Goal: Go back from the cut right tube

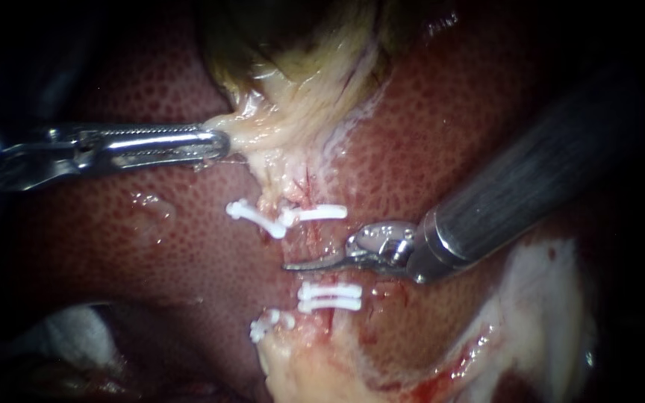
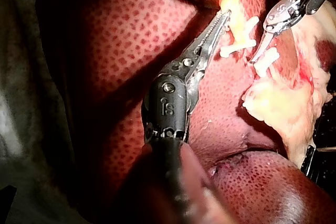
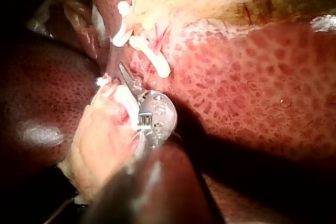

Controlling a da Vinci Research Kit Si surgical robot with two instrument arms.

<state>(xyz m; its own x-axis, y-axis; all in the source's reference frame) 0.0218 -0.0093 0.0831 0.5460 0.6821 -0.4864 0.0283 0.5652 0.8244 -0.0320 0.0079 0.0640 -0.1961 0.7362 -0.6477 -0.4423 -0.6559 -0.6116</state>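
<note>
Tube [image 1: 313,240], seemingly beside right instrument's [image 1: 301,264] jaws

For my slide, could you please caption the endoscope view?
Left instrument grips tissue under the gallbladder; right instrument, blades shut, lies between upper clips and lower clips.

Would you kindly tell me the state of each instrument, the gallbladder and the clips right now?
left instrument: jaws shut on the gallbladder.
right instrument: jaws shut, holding nothing.
gallbladder: gripped at its pale lower edge.
clips: closed, seated across the pale tissue.
</note>
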